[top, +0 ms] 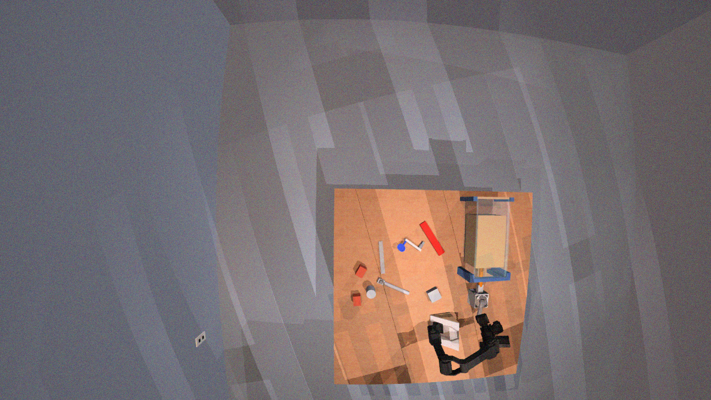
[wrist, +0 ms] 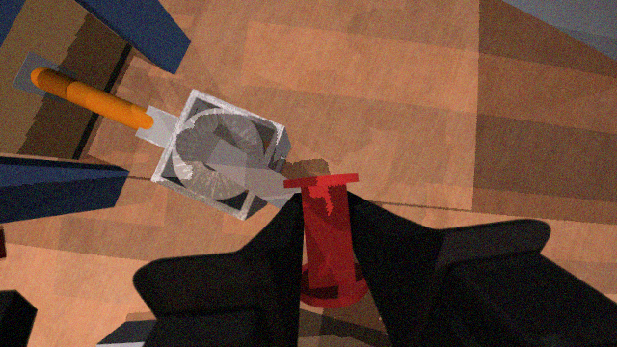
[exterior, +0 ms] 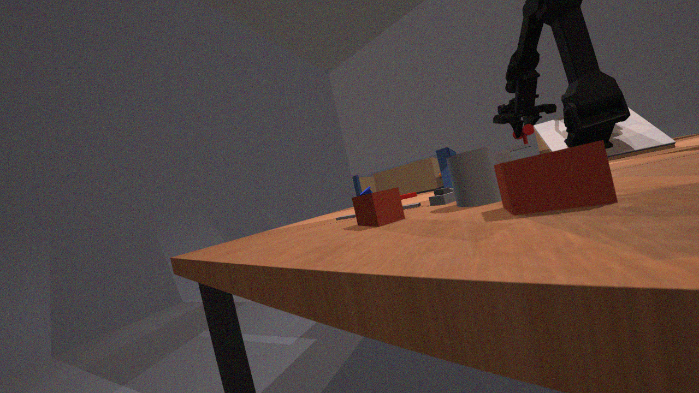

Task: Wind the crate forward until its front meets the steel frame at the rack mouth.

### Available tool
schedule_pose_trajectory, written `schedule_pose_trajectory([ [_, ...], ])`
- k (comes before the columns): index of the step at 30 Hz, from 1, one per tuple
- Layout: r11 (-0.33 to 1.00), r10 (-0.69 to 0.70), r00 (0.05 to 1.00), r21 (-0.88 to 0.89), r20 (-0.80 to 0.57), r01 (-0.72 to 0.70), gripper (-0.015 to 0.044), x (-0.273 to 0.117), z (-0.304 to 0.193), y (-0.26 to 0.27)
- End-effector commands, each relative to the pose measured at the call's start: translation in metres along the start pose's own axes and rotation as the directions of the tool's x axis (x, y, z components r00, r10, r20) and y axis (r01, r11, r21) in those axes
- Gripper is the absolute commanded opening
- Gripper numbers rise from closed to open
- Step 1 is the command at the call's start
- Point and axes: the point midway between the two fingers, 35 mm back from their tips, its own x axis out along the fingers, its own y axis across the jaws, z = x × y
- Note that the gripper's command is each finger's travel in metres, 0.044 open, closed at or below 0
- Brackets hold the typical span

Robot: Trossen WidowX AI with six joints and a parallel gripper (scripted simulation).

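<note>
My gripper [top: 481, 317] [exterior: 521, 131] [wrist: 319, 197] is shut on the red grip [wrist: 329, 251] of the winch handle. The handle's grey arm [wrist: 267, 182] reaches from the grip to the top of the winch [top: 480, 298] [wrist: 193, 140]; the key itself is hidden. An orange strap [top: 480, 272] [wrist: 96, 98] runs from the winch to the front of the crate. The tan crate [top: 489, 241] [exterior: 405, 177] sits flat inside the clear-panelled cubby. Its front is close behind the blue frame [top: 465, 277] [exterior: 446, 165] [wrist: 58, 193]; I cannot tell whether they touch.
A grey block [top: 434, 294] and a white sloped panel [top: 453, 343] [exterior: 645, 129] are left of the winch. Further left lie a red bar [top: 431, 238], a blue-knobbed crank [top: 412, 244], a grey bar [top: 381, 256], a wrench-like tool [top: 395, 286], a grey cylinder [top: 370, 291] and red blocks [top: 360, 271] [exterior: 557, 178].
</note>
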Motion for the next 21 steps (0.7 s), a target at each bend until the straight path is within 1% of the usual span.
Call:
schedule_pose_trajectory([
  [1,1.000,-0.014,1.000,-0.005,0.005,0.014,0.0000,0.006,0.009,-0.007],
  [13,1.000,-0.014,1.000,-0.006,0.007,0.014,0.0000,0.011,0.021,-0.012],
  [21,1.000,-0.015,1.000,-0.006,0.009,0.015,0.0000,0.021,0.044,-0.017],
])
